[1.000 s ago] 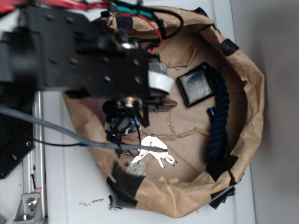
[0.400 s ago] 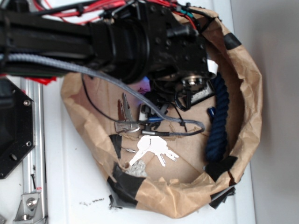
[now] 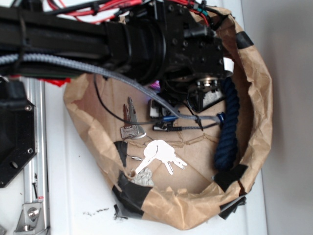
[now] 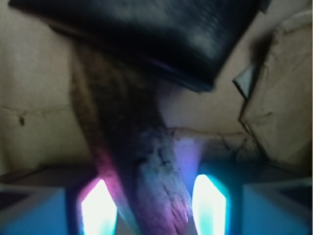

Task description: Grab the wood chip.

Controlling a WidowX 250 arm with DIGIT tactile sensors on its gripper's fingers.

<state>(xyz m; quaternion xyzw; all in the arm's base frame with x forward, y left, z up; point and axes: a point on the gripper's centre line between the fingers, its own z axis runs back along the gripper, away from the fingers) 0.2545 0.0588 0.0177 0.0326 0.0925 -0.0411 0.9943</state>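
wood chip (image 4: 134, 161): long, dark brown, rough-grained; in the wrist view it runs from the upper left down to the bottom edge, its near end lying between the two glowing pads (image 4: 100, 208) of the gripper (image 4: 152, 208). whether the pads press it or only flank it, cannot tell. hidden under the arm in the exterior view.
black block (image 4: 156, 34): just above the chip, its corner over the chip's upper part.
gripper, exterior view (image 3: 168, 100): low inside the paper bowl (image 3: 259, 122), fingers hidden by the wrist.
rope (image 3: 229, 122): dark blue, along the bowl's right wall.
keys (image 3: 159, 155): silver, on the floor, apart from the gripper.
further key (image 3: 131, 122): silver-headed, left of the gripper.
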